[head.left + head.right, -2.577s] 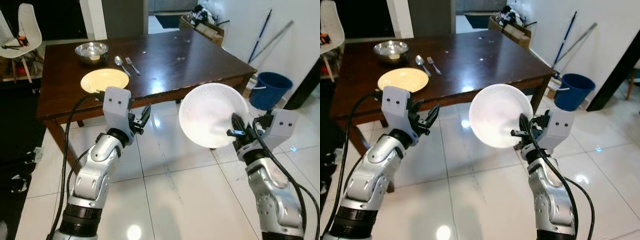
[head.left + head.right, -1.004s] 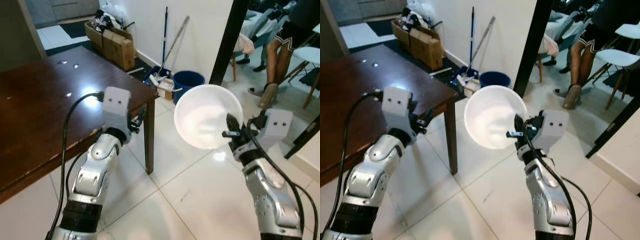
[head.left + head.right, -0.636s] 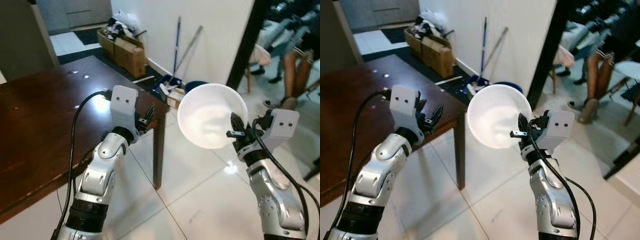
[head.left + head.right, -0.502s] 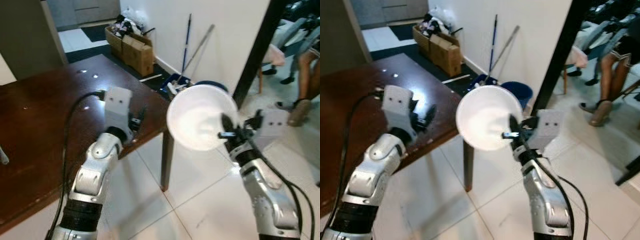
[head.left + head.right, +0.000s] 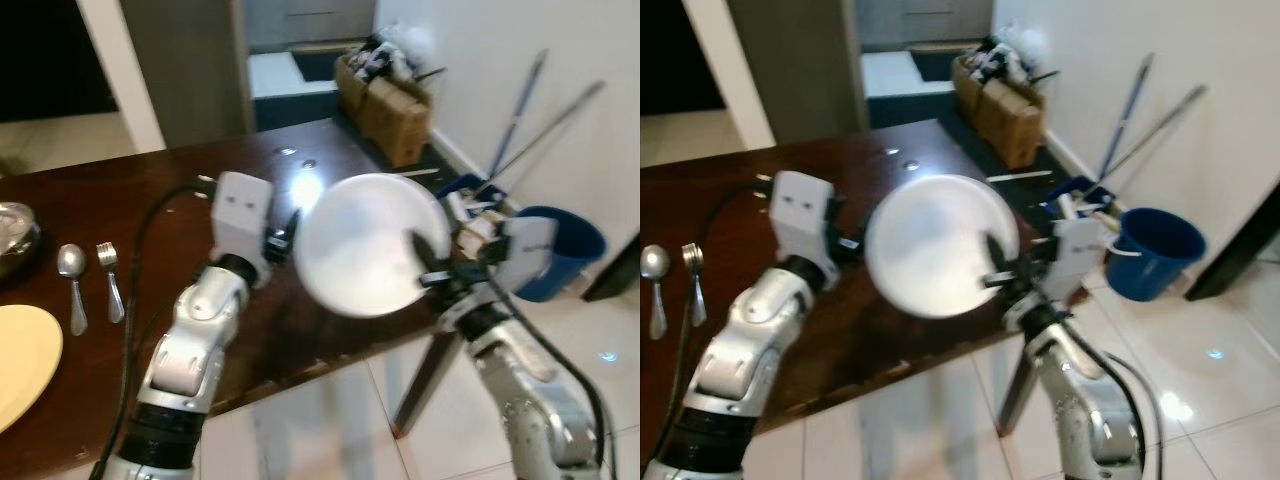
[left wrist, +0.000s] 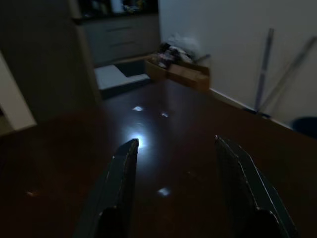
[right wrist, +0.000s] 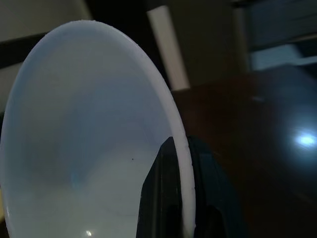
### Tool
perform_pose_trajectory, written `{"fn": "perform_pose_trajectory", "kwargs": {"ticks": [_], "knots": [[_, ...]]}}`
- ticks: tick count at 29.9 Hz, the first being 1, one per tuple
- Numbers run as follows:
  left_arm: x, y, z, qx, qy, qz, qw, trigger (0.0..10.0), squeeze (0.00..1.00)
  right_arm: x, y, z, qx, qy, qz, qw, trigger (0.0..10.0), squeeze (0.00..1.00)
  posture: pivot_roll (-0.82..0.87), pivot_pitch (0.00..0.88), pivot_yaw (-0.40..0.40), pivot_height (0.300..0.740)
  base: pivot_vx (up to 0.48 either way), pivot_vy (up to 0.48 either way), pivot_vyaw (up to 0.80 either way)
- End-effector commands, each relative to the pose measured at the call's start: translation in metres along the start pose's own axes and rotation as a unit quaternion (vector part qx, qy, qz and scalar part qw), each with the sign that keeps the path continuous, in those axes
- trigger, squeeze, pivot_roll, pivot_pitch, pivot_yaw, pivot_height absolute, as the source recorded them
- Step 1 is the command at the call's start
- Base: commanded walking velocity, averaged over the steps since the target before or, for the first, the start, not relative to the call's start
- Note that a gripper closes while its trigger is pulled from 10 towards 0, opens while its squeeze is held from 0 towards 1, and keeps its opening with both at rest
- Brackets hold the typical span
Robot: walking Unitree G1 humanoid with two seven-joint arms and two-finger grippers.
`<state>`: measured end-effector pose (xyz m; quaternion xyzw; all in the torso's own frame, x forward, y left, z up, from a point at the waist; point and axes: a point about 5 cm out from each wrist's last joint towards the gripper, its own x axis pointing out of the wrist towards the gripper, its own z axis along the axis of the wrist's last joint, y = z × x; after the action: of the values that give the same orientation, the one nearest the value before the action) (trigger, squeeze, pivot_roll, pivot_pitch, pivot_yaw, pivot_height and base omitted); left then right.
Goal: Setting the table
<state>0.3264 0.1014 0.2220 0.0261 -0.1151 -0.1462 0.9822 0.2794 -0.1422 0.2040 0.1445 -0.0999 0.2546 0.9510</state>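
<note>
1. Our right gripper (image 5: pixel 425 268) is clamped on the rim of the white bowl (image 5: pixel 365 245), held tilted above the table (image 5: pixel 330 330) edge.
2. Our left gripper (image 6: pixel 176 191), fingers apart and empty, hovers over the table.
3. We judge the bowl stiff, light, slick and breakable; the rim pinch suits it.
</note>
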Motion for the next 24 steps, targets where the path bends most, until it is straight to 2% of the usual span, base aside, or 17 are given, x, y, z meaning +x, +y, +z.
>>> {"fn": "perform_pose_trajectory", "kwargs": {"ticks": [1,5,7,9,11,15,19,20,24], "knots": [[-0.001,-0.006,0.000,0.003,0.000,-0.013,1.000,10.0,0.00,-0.004,0.002,0.003,0.010,-0.004,0.014,1.000,10.0,0.00,-0.07,0.007,0.093,0.740,0.454,0.000,0.00],[-0.001,-0.008,0.000,0.004,-0.001,-0.017,1.000,10.0,0.00,-0.005,0.004,0.004,0.037,-0.003,0.025,0.999,10.0,0.00,-0.07,0.007,0.092,0.740,0.453,0.000,0.00],[-0.001,-0.010,0.000,0.003,0.000,-0.020,1.000,10.0,0.00,-0.005,-0.003,0.005,0.051,-0.010,-0.002,0.999,10.0,0.00,-0.07,0.007,0.091,0.740,0.369,0.000,0.00],[-0.001,-0.010,0.000,0.003,0.000,-0.020,1.000,10.0,0.00,-0.005,-0.003,0.005,0.051,-0.010,-0.002,0.999,10.0,0.00,-0.07,0.007,0.091,0.740,0.319,0.000,0.00],[-0.001,-0.011,0.000,0.001,0.003,-0.022,1.000,10.0,0.00,-0.005,-0.016,0.006,0.063,-0.014,-0.043,0.997,10.0,0.00,-0.07,0.008,0.092,0.740,0.000,0.000,0.00],[-0.002,-0.012,0.000,-0.002,0.005,-0.022,1.000,10.0,0.00,-0.007,-0.028,0.003,0.077,-0.004,-0.082,0.994,10.0,0.00,-0.07,0.008,0.091,0.740,0.000,0.000,0.00],[-0.003,-0.010,0.000,0.000,0.007,-0.018,1.000,10.0,0.00,-0.009,-0.035,-0.003,0.084,0.016,-0.101,0.991,10.0,0.00,-0.07,0.009,0.090,0.740,0.000,0.000,0.00],[-0.004,-0.005,0.000,0.003,0.010,-0.010,1.000,10.0,0.00,-0.010,-0.040,-0.007,0.084,0.034,-0.116,0.989,10.0,0.00,-0.07,0.010,0.091,0.740,0.000,0.000,0.00],[-0.007,0.004,0.000,0.016,0.017,0.005,1.000,10.0,0.00,-0.009,-0.047,-0.009,0.091,0.040,-0.135,0.986,10.0,0.00,-0.06,0.009,0.092,0.740,0.000,0.000,0.00]]}}
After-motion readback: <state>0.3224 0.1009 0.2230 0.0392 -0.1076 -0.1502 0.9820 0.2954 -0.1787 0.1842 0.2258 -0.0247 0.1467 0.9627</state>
